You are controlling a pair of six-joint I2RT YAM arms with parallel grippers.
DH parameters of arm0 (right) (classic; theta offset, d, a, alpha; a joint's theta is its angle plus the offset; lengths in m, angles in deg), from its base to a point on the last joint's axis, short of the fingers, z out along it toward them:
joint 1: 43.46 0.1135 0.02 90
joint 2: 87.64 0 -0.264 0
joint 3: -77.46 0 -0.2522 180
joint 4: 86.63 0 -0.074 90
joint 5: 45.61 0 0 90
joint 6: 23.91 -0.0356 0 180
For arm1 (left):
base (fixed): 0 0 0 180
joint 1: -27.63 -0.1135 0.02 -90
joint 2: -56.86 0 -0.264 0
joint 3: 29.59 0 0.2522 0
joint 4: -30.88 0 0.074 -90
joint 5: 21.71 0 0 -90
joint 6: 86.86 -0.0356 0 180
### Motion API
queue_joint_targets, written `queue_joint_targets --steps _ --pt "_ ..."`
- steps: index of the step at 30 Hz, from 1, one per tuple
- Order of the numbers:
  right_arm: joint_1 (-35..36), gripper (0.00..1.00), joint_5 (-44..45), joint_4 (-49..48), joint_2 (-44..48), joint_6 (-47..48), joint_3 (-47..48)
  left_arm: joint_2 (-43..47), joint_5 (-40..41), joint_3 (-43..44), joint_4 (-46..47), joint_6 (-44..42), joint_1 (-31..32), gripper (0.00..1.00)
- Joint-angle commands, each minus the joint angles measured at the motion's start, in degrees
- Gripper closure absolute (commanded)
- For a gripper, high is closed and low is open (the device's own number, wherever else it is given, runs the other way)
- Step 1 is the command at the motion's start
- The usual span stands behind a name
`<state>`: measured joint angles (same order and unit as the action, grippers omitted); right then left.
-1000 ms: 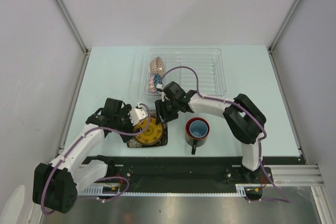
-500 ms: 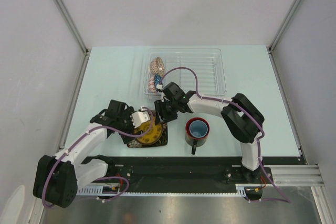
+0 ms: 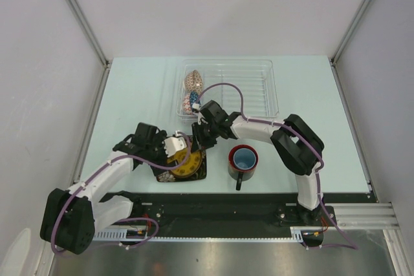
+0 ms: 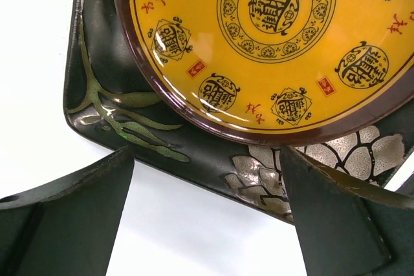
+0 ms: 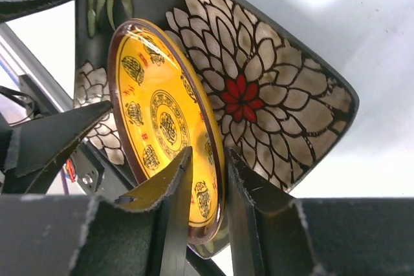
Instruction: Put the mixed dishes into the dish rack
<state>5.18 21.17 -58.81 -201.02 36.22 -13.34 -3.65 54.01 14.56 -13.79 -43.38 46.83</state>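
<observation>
Right wrist alone: right claw (image 5: 208, 159) closing on the round yellow plate's rim; left claw (image 4: 206, 163) spread.

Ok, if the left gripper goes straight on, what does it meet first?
The left gripper would probably meet the square dark plate's near rim first, just ahead between its open fingers.

Top view: high on the near side, looking down. Both wrist views: very close on the plate (image 4: 272, 30), which sits lower centre in top view.
</observation>
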Motion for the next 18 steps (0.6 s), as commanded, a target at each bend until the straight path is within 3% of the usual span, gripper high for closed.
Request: queue_joint_targets --steps 1,7,10,14,18 --pt "0.2 0.7 -5.9 -3.1 -1.8 -2.5 -0.1 -0.1 -0.3 0.0 2.1 0.6 0.8 0.0" --pt "0.1 0.72 -11.7 -5.6 -3.8 -4.4 -0.1 -0.5 -0.7 0.2 3.1 1.6 1.5 0.0" --pt "0.1 0.8 -12.9 -5.7 -4.0 -4.4 -0.1 -0.6 -0.6 0.1 3.6 1.9 1.6 0.01" --pt "-0.6 1.0 -14.2 -4.2 -3.8 -3.5 -0.1 -0.5 0.2 0.5 3.6 2.1 1.6 0.0" --pt "-1.6 1.0 -13.5 -1.4 -1.7 -1.3 -0.1 -0.1 2.3 2.6 3.8 3.8 1.6 0.0"
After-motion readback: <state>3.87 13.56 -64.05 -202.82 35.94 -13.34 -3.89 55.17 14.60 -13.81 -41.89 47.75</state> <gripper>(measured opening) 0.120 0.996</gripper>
